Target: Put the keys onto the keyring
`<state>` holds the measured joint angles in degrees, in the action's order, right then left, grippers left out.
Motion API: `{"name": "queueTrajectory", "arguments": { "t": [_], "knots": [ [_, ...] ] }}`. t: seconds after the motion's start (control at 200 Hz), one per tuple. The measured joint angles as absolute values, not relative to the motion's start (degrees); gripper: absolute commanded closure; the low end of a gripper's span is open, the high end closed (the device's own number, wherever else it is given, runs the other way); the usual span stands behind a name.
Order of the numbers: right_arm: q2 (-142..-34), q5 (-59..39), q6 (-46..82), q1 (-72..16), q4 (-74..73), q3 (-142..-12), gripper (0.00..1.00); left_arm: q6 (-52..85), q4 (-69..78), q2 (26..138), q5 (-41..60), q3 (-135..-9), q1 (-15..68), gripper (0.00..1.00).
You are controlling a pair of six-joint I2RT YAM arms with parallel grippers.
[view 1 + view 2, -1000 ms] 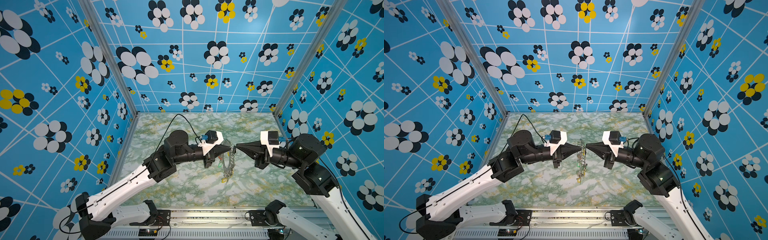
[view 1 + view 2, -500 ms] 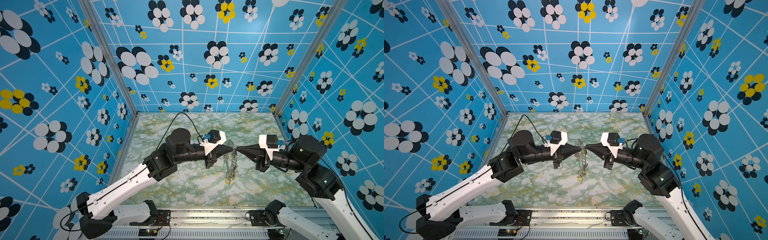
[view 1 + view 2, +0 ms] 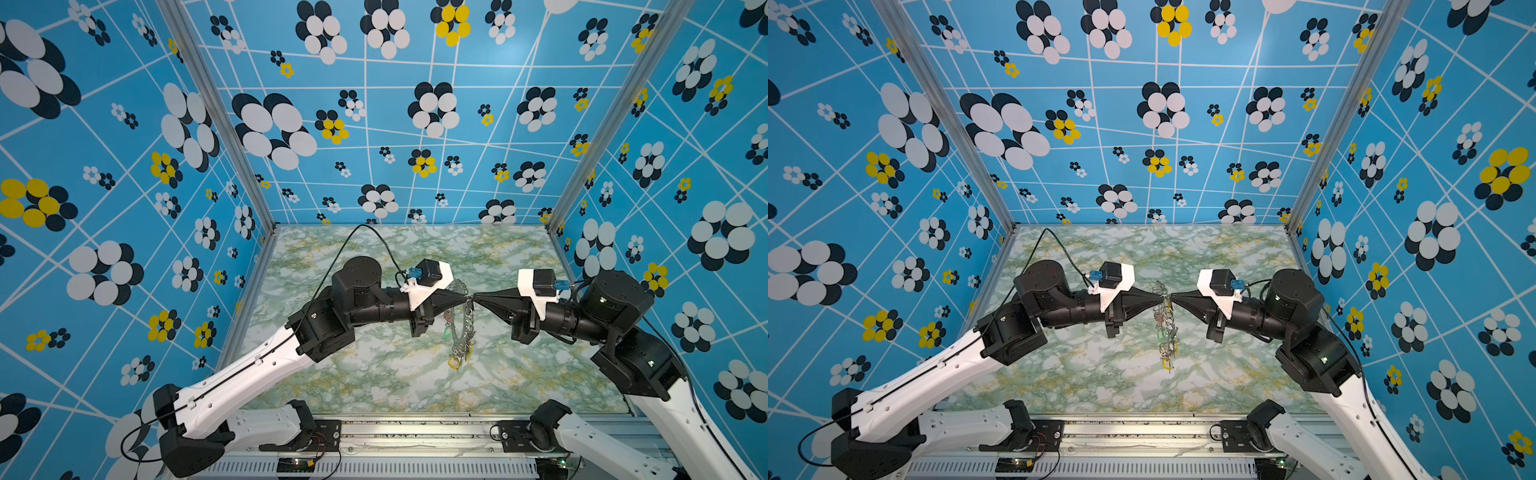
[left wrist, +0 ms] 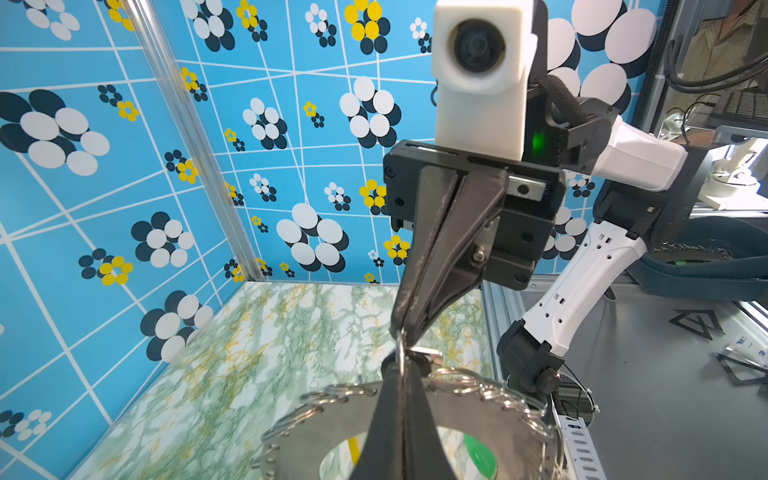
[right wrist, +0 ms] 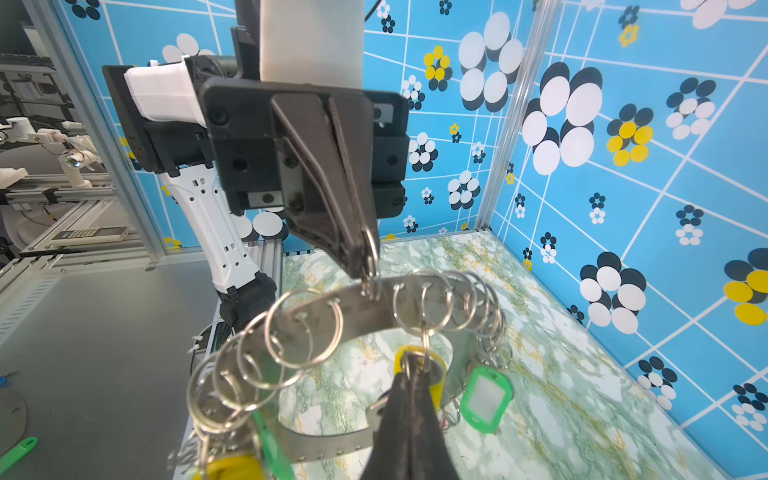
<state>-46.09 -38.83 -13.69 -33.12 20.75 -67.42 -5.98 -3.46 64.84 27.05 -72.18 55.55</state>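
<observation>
Left gripper [image 3: 466, 296] and right gripper [image 3: 477, 296] meet tip to tip at frame centre in both top views, raised above the table [image 3: 374, 374]. The keyring [image 3: 467, 328] hangs edge-on just under the tips, off the table, tags dangling toward the lower centre.

Left gripper is closed, pinching a wire loop [image 5: 371, 249] on the keyring's upper rim. Likely reason: it carries the disc and keeps that loop steady and presented to the other arm.

Right gripper is closed too, tip right at the same spot on the rim, probably to work a key onto the loop. Nose-to-nose suits threading.

Hard to make out:
- The key can't be picked out in any view, so I can't tell whether the right gripper actually holds it.
- In the right wrist view the gripper's own fingers cover part of the yellow tag [image 5: 439, 380]; the green tag [image 5: 484, 395] sits beside it.
- The left wrist view cuts off the lower half of the disc.
- From the top the loops are too small to tell apart.
</observation>
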Motion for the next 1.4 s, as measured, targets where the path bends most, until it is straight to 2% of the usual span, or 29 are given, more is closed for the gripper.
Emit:
{"name": "queueTrajectory", "arguments": {
  "t": [1.399],
  "knots": [
    [-45.4,-38.2,-12.8,-33.3,21.7,-68.6,1.00,-6.0,-6.0,66.6,27.0,-75.1,56.2,1.00]
  ]
}}
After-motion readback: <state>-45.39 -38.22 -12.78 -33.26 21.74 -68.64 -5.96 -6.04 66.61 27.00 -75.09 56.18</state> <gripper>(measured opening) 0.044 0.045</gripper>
